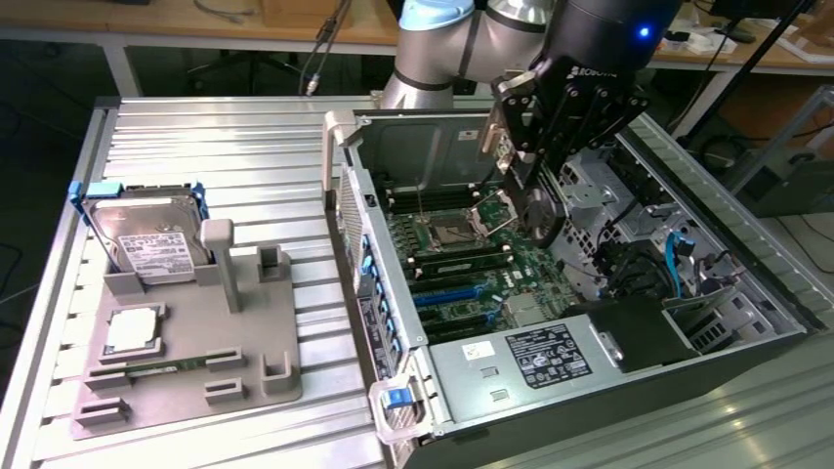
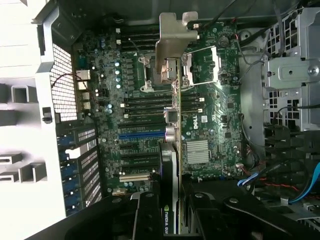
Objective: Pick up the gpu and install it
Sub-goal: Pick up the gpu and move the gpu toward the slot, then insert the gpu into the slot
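Ribbed metal desk [image 1: 195, 137], benches [image 1: 156, 24] behind it.

Well away from the jaws, toward the exterior view's left:
- Grey fixture [image 1: 195, 386] on the desk.
- HDD [image 1: 150, 239] stands upright at the fixture's back, in a blue-tabbed carrier.
- CPU [image 1: 133, 330] lies flat on the fixture, just in front of the HDD.

Nearer the jaws:
- Open case [image 1: 342, 186] lies on its side with the board [image 1: 450, 269] facing up.
- Arm [image 1: 443, 49] comes in from behind the case and puts the jaws inside the opening, above the board.

At the jaws:
- The jaws are pinching the gpu [image 1: 541, 213], which hangs below them with its black fan shroud showing.
- In the wrist view the gpu [image 2: 172, 165] is edge-on, with black fingers [image 2: 150, 217] on either flat side of it.
- Its silver bracket [image 2: 175, 32] is the end farthest from the jaws and overlaps the socket [image 2: 202, 65].
- The gpu sits over the board's middle, near the socket.
- Blue slot [image 2: 141, 134] lies just beside the card's edge.
- Can't tell whether the card touches the board.

Past the jaws, toward the exterior view's right:
- Heatsink [image 2: 196, 150] is close by the card.
- PSU [image 1: 548, 354] is at the case's near end.
- Metal drive cage [image 2: 292, 75] and blue cables [image 1: 678, 259] lie along the case's far side, apart from the jaws.
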`<act>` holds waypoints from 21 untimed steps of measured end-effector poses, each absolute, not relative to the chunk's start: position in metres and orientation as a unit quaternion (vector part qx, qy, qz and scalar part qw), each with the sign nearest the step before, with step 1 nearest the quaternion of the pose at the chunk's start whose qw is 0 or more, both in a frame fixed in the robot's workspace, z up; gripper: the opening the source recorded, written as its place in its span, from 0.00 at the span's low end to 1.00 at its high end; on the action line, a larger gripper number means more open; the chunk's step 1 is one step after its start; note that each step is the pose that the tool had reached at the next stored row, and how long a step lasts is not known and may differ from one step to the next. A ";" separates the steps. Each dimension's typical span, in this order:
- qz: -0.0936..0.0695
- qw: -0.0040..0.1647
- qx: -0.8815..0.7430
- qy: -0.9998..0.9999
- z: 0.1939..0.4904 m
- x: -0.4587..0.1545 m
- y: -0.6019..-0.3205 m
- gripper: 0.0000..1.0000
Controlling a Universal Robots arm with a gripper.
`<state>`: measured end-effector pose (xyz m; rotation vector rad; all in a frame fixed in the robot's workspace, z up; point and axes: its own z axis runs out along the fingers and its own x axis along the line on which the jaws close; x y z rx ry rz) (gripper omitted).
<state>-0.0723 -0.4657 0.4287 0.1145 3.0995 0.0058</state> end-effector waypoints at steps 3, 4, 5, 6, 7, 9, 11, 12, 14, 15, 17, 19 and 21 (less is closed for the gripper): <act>0.002 0.020 0.037 0.999 0.429 -0.070 -0.466 0.27; 0.002 0.020 0.037 0.999 0.429 -0.069 -0.466 0.27; 0.002 0.020 0.037 0.999 0.429 -0.069 -0.466 0.27; 0.002 0.020 0.037 0.999 0.429 -0.068 -0.466 0.27; 0.002 0.020 0.037 0.999 0.429 -0.068 -0.466 0.27; 0.002 0.020 0.037 0.999 0.429 -0.067 -0.466 0.27; 0.002 0.020 0.037 0.999 0.429 -0.067 -0.466 0.27; 0.002 0.020 0.037 0.999 0.429 -0.067 -0.466 0.27; 0.002 0.020 0.037 0.999 0.429 -0.067 -0.466 0.27; 0.002 0.020 0.037 0.999 0.429 -0.067 -0.466 0.27; 0.002 0.020 0.037 0.999 0.429 -0.067 -0.466 0.27; 0.002 0.020 0.037 0.999 0.429 -0.067 -0.466 0.27; 0.002 0.020 0.037 0.999 0.429 -0.067 -0.466 0.27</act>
